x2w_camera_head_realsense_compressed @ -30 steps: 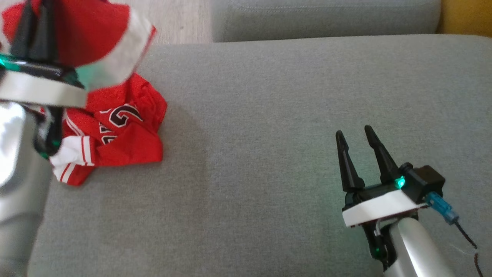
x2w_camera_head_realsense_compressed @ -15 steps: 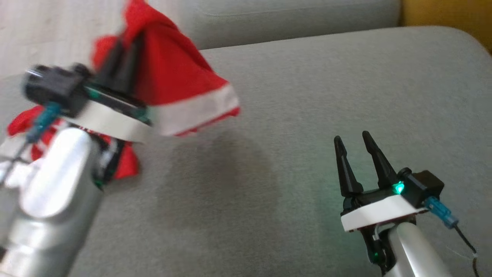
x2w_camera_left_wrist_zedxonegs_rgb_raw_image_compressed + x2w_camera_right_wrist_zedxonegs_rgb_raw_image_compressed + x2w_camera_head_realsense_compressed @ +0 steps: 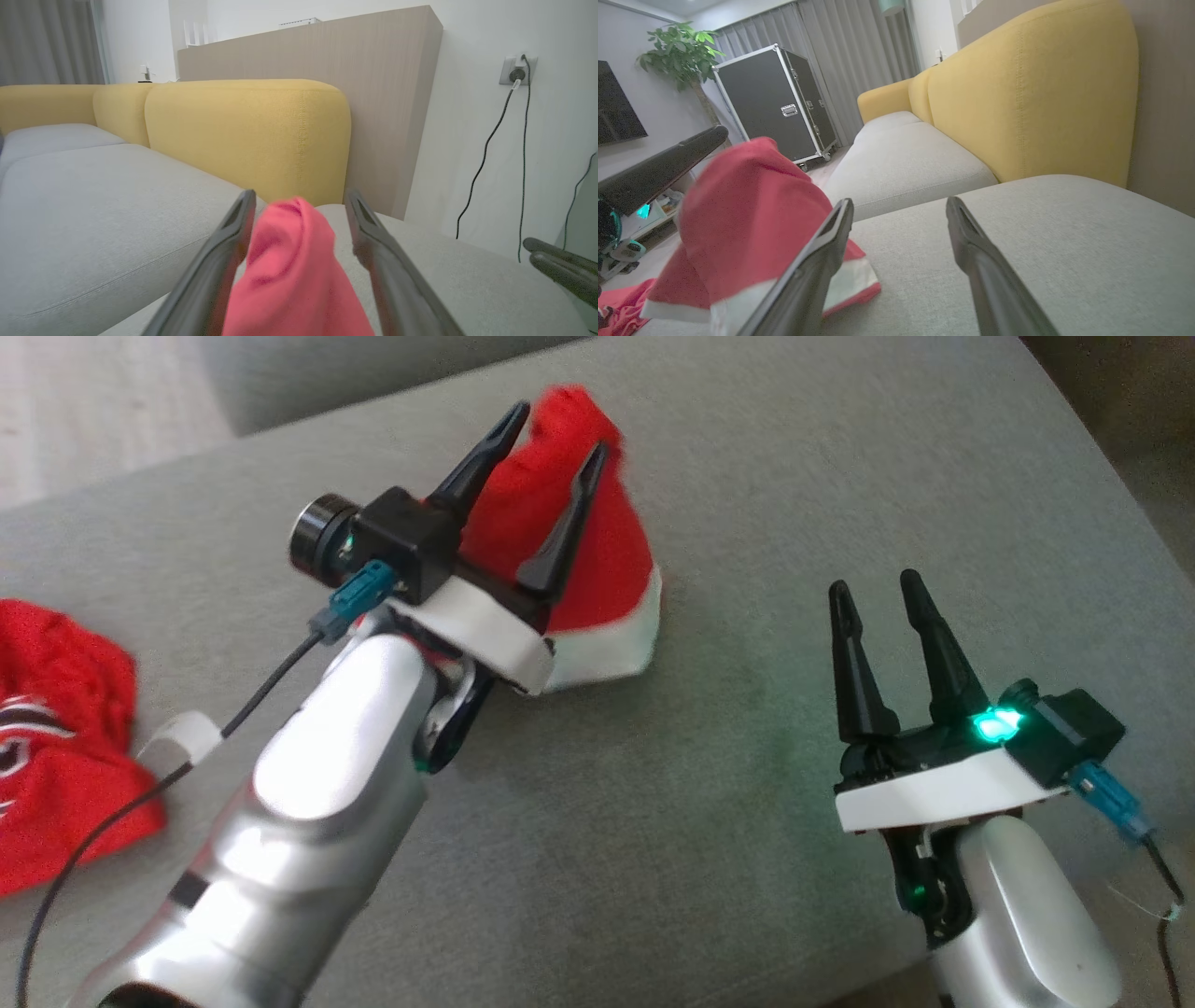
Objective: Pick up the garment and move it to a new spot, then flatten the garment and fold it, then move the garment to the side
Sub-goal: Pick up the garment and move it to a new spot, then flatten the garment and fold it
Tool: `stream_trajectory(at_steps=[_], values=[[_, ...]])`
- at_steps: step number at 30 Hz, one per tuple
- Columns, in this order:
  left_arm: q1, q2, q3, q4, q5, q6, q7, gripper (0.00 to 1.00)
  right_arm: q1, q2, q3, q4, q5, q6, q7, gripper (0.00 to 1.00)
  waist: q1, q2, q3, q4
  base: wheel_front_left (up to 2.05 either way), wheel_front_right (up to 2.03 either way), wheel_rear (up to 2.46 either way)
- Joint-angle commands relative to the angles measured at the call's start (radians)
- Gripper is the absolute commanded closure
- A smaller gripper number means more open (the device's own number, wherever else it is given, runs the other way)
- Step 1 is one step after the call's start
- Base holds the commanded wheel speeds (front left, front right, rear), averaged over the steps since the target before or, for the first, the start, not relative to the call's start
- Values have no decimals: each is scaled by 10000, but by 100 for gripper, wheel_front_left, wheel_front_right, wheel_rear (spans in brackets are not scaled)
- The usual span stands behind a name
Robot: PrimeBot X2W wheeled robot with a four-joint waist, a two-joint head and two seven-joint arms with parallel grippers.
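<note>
The red garment with a white hem (image 3: 607,551) has just been released, still upright, over the grey sofa cushion (image 3: 794,476), upper centre of the head view. The left gripper (image 3: 553,443) hovers over it, fingers spread, with the cloth between them but not pinched. At lower right, the right gripper (image 3: 874,583) is spread and empty. Another red jersey (image 3: 56,747) lies at the left edge.

Looking down from the head onto the grey cushion (image 3: 747,476); skimming low from both wrists toward the yellow backrest (image 3: 247,135), red garment (image 3: 616,560) shared.
</note>
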Motion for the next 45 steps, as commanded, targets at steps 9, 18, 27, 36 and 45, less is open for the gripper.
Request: stream_trajectory(at_steps=[9,18,27,36,45], values=[[-545,142,595,920,22,-94,-1304,0,-179,-33,-241,-351,-137,-7,-109,0,-1,0,144,318,0,0,0],[1088,656,1583,272,239,29,-1542,0,184,-33,-594,-238,-626,-7,-109,0,-1,0,-599,1769,0,0,0],[4242,341,2925,-981,984,191,-1547,0,709,-33,-564,146,-1140,-7,-109,0,-1,0,-1337,2919,0,0,0],[5725,-431,3959,-1686,1598,-49,-1548,0,1023,-33,-490,314,-1431,-7,-109,0,-1,0,-1620,3352,0,0,0],[5626,-773,4315,-1708,2038,-431,-1548,0,375,-33,-606,2118,-1606,-7,-109,0,-1,0,-1431,3749,0,0,0]])
